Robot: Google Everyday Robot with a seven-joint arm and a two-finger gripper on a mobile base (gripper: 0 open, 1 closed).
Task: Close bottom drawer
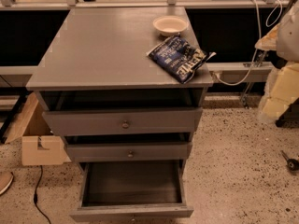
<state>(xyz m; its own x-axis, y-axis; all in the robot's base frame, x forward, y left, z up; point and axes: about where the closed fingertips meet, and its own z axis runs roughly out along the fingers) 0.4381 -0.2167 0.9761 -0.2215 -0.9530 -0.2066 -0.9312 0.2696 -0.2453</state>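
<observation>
The grey cabinet (117, 55) stands in the middle of the camera view with three drawers. The bottom drawer (133, 212) is pulled far out toward me. Its inside (133, 183) is bare, and its front lies along the bottom edge of the view. The mid-sized drawer (128, 152) and the widest top drawer (124, 122) above it stick out a little, each with a dark gap over it. A pale, blurred part of my arm (282, 83) shows at the right edge, well away from the cabinet. My gripper is in view there.
On the cabinet top lie a white bowl (170, 25) and a dark blue chip bag (180, 57) near the right edge. A cardboard box (39, 146) sits on the floor to the left, with a black cable (36, 195). A small dark object (290, 162) lies on the speckled floor at right.
</observation>
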